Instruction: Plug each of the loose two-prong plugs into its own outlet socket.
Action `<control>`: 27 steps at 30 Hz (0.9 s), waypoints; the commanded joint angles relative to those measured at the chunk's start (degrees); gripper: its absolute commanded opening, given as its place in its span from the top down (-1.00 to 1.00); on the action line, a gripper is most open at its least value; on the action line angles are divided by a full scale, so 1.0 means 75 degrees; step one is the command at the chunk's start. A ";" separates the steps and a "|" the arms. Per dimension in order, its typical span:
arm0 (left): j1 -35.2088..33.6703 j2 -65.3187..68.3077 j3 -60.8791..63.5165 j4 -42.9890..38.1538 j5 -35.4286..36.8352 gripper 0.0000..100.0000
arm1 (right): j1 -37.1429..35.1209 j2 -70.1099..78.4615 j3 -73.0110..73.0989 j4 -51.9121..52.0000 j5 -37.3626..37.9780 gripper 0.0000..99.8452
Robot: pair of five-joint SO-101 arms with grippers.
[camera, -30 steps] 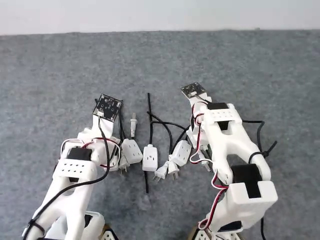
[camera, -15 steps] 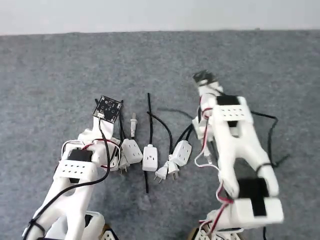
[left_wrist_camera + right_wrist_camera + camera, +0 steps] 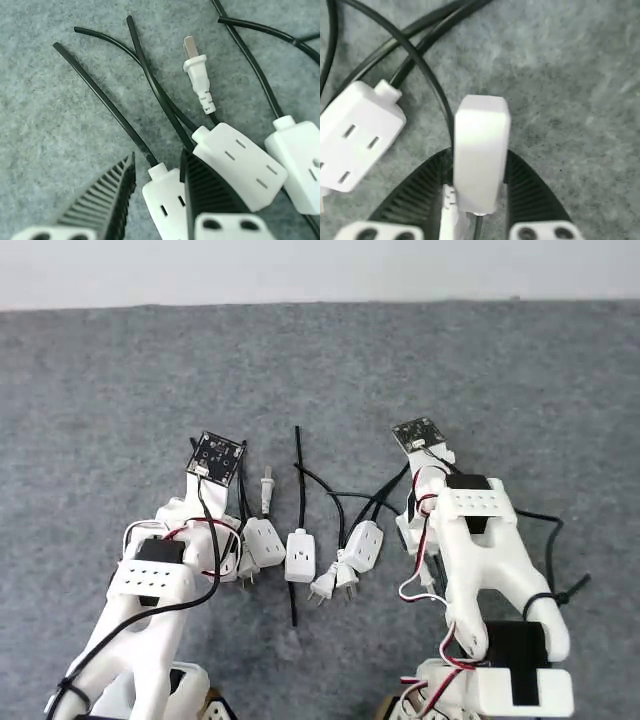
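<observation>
Left hand (image 3: 157, 162) spread in left wrist view, fingers astride a white socket (image 3: 167, 205) that is cut off at the frame edge.

Right wrist view: right hand (image 3: 480, 167) pinching a socket block (image 3: 481, 130) end-on, slot face hidden.

High view: loose plug (image 3: 267, 488) lies on bench (image 3: 120, 370) at 12 o'clock of the neighbouring socket (image 3: 265, 540). Long axis 12–6, prongs toward 12. Black cords overlap, hard to trace.

White plastic all over, that was the left arm (image 3: 150, 585) and the right arm (image 3: 487, 540): blocky shells, black motor blocks set in. Red, white and black wires (image 3: 185, 527) looped back from each dark circuit board (image 3: 217, 454). The left end effector (image 3: 157, 156) and right end effector (image 3: 479, 156) had black fingers (image 3: 107, 200), sawtooth-ribbed, on white bases with round holes.
</observation>
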 commanded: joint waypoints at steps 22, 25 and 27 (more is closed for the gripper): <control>-0.0246 0.0000 -0.0064 -0.0281 0.0035 0.72 | 0.2139 -0.0475 -0.0047 -0.0721 0.0410 0.48; -0.0246 0.0000 -0.0064 -0.0281 0.0035 0.72 | 0.1670 -0.0533 -0.0047 -0.0299 0.0399 0.48; -0.0246 0.0000 -0.0053 -0.0363 0.0035 0.72 | 0.1178 -0.0545 -0.0070 0.0123 0.0399 0.48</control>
